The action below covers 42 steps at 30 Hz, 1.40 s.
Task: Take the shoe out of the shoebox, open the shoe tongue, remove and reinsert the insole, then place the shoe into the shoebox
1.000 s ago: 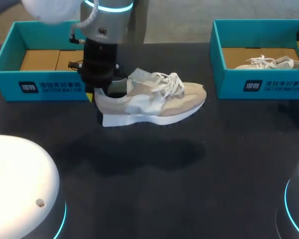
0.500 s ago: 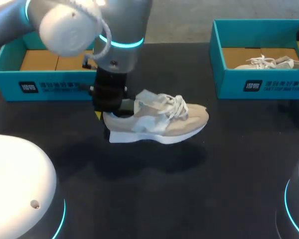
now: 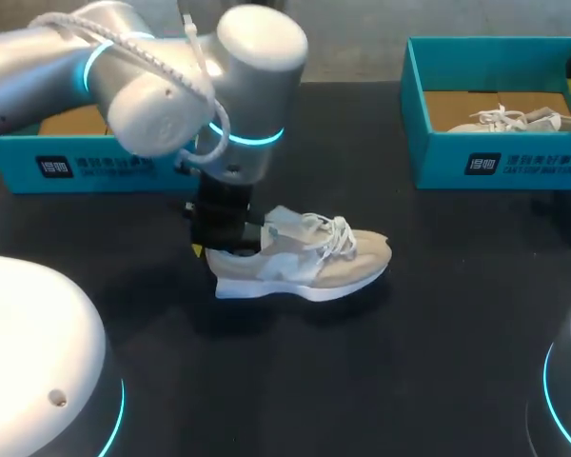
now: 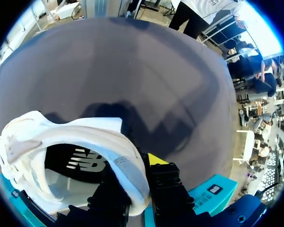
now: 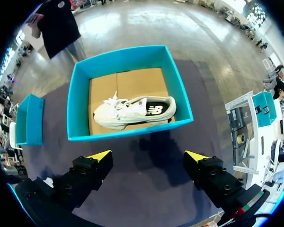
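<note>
Shoe, beige, mid-table in head view, toe toward the right; left gripper at its heel. Left shoebox shows only cardboard; right shoebox holds a white shoe. Left wrist view: jaws clamp the heel collar, one finger inside. Right wrist view: right gripper jaws wide apart, right shoebox ahead of it

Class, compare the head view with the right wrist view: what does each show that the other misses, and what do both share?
Only the head view shows the left gripper shut on the heel of the beige shoe. Only the right wrist view shows the right gripper, open and empty, short of the teal shoebox. Both show the dark table and that shoebox with the white shoe lying in it.
</note>
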Each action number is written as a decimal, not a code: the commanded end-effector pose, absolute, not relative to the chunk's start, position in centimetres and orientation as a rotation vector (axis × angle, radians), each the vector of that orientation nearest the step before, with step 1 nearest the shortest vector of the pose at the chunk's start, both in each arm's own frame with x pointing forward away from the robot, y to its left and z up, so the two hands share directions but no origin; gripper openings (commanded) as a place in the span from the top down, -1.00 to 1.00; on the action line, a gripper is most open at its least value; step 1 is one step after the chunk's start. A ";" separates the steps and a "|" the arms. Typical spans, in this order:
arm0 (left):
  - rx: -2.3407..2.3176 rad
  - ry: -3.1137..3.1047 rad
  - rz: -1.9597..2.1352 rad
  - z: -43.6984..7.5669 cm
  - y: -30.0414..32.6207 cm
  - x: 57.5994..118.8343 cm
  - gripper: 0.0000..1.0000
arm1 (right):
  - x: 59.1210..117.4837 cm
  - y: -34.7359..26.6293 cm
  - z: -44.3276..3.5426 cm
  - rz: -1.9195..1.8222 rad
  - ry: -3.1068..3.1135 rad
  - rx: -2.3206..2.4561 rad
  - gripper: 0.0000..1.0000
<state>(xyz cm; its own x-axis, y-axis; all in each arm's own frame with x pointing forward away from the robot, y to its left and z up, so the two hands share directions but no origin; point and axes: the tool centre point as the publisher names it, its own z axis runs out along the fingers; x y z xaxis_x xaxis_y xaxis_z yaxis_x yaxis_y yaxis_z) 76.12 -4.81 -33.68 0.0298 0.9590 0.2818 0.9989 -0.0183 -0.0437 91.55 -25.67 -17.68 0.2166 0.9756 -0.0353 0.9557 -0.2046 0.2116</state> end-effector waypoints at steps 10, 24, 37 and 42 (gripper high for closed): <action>-2.076 -1.972 -0.278 -37.9 -6.3 77.5 1.00 | 91.5 -25.6 -17.7 0.159 1.848 2.296 -1.00; -2.033 -1.977 -0.244 -39.0 -6.4 76.7 -1.00 | 91.5 -25.6 -17.7 0.159 1.848 2.296 -1.00; -1.989 -2.240 -0.156 -32.7 -6.4 75.5 -1.00 | 91.5 -25.6 -17.7 0.159 1.848 2.296 -1.00; -1.869 -2.446 -0.057 -30.3 -5.4 75.1 -1.00 | 91.5 -25.6 -17.7 0.159 1.848 2.296 -1.00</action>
